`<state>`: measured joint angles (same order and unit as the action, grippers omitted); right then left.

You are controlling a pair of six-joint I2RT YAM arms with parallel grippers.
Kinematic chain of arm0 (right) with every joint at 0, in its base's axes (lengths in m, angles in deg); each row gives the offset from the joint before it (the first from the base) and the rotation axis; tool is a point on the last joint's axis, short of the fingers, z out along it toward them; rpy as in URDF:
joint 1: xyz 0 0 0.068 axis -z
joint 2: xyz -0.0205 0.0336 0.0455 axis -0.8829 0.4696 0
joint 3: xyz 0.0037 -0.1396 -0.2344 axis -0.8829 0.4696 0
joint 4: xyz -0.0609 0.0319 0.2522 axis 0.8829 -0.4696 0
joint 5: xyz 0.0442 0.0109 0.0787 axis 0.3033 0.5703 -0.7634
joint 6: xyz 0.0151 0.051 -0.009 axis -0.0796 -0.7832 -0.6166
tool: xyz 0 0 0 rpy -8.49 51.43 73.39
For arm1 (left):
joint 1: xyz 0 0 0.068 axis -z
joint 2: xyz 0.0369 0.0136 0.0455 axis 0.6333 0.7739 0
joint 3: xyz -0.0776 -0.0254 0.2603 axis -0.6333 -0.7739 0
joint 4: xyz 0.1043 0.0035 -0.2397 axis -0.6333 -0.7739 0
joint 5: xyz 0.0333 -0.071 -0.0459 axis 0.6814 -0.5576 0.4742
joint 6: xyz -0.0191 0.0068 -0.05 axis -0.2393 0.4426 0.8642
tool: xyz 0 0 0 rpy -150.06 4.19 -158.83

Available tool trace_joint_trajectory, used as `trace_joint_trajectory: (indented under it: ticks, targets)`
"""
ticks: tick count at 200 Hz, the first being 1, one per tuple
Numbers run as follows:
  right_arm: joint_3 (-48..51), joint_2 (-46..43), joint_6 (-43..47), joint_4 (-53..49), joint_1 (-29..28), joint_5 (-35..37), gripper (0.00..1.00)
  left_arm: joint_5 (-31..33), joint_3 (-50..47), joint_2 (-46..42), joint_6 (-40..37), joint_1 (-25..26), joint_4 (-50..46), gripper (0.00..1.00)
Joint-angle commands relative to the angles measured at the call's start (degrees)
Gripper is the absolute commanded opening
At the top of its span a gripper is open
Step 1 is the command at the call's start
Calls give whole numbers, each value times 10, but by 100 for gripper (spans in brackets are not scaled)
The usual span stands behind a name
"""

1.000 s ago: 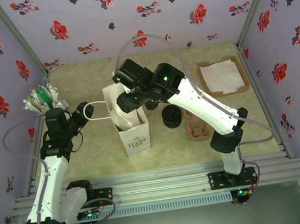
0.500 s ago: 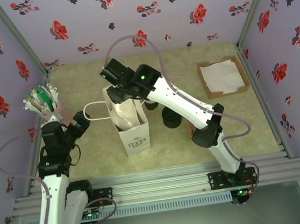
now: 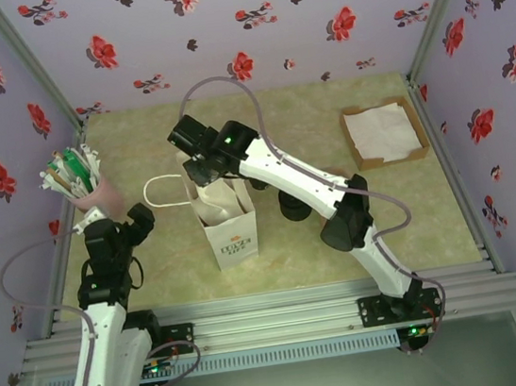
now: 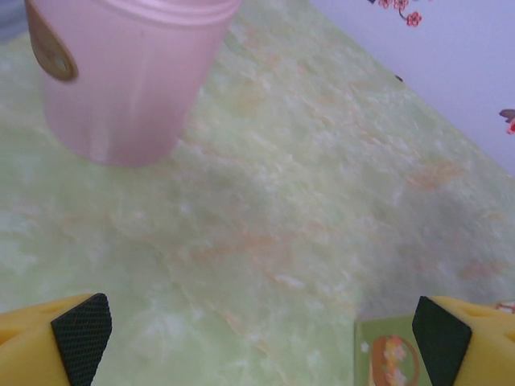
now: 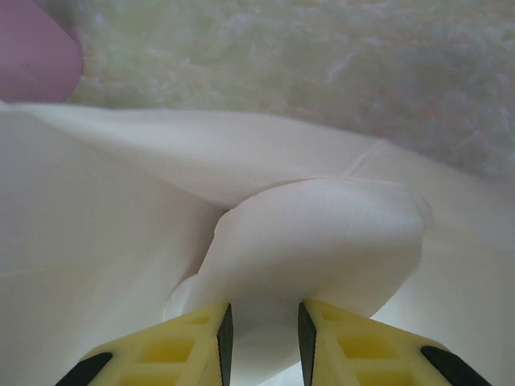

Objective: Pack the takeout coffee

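I have the right fingers (image 3: 200,174) at the far left rim of the bag (image 3: 233,234). In the right wrist view the two yellow tips stand almost together with a fold of white bag paper pinched between them, so I read them as working at the white paper inside the bag. The left fingers (image 3: 140,222) are spread wide with nothing between them. They hang well above bare worktop (image 3: 155,130) near the pink cup (image 4: 121,80), well left of the bag.

The coffee (image 3: 291,213) is, as best I can tell, the dark round shape on the worktop just right of the bag. It is half hidden under the right forearm, so I cannot make out the lid or the wall clearly. It appears to stand upright, with its long axis straight up.

The next move turns on one relation. The coffee sits on the right side of the bag, and the free fingers are on the left side with the bag standing between them. The right arm is much nearer, since its forearm passes right over the cup, but its fingers are busy with the paper inside the bag and point away from the cup. From those fingers the coffee lies back toward the right and toward the near edge. I judge that the left arm would have to reach around or over the tall bag, which could tip it.
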<state>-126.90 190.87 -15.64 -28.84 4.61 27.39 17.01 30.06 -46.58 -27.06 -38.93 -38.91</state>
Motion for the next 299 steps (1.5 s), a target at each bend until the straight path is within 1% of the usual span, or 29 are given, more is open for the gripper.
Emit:
trace_joint_trajectory:
  ticks: [1, 28, 39, 46, 55, 64, 70, 97, 114, 139, 159, 170, 195, 209, 220, 225, 242, 253, 268, 288, 299]
  targets:
    - [9, -65, -10, 23, -11, 5, 30, 43, -21, 12, -102, -4, 89, 99]
    - [56, -133, -4, 50, -19, 23, 33, 47, -52, 20, -165, -4, 146, 99]
    - [93, -174, -4, 70, -19, 35, 35, 49, -60, 23, -184, -4, 164, 99]
    - [120, -201, -4, 85, -20, 43, 40, 49, -67, 26, -192, -4, 178, 99]
    - [155, -237, -4, 106, -20, 56, 48, 49, -73, 30, -201, -4, 196, 99]
    - [196, -277, -3, 126, -20, 75, 60, 49, -73, 36, -211, -4, 215, 99]
    - [225, -302, 0, 140, -20, 86, 67, 49, -92, 40, -216, -4, 227, 99]
    - [366, -434, 14, 186, -18, 200, 99, 46, -109, 69, -246, -4, 283, 99]
    - [467, -520, 40, 224, -6, 254, 99, 36, -120, 96, -262, -4, 326, 99]
    - [619, -640, 73, 277, 46, 320, 99, 14, -120, 147, -277, -4, 363, 99]
    - [761, -748, 113, 360, 101, 315, 99, 7, -115, 185, -275, -4, 390, 99]
    - [833, -802, 129, 404, 141, 316, 99, 6, -112, 205, -272, -4, 407, 99]
    - [987, -886, 154, 506, 241, 302, 99, 13, -107, 256, -277, -4, 456, 99]
    - [1056, -899, 144, 557, 311, 283, 99, 20, -106, 287, -279, -4, 494, 99]
    - [1104, -892, 125, 596, 366, 262, 99, 30, -107, 319, -281, -4, 530, 99]
    - [1126, -884, 120, 618, 390, 256, 99, 31, -101, 328, -282, -4, 529, 99]
    - [1197, -856, 112, 717, 448, 237, 99, 31, -94, 355, -286, -4, 558, 99]
    - [1233, -831, 109, 785, 475, 233, 99, 33, -94, 372, -293, -4, 584, 99]
    - [1257, -787, 105, 849, 505, 214, 99, 35, -90, 392, -300, -4, 607, 99]
    - [1264, -708, 115, 919, 526, 201, 99, 39, -84, 420, -312, -4, 638, 99]
    - [1264, -662, 124, 964, 532, 196, 99, 51, -88, 450, -313, -5, 681, 99]
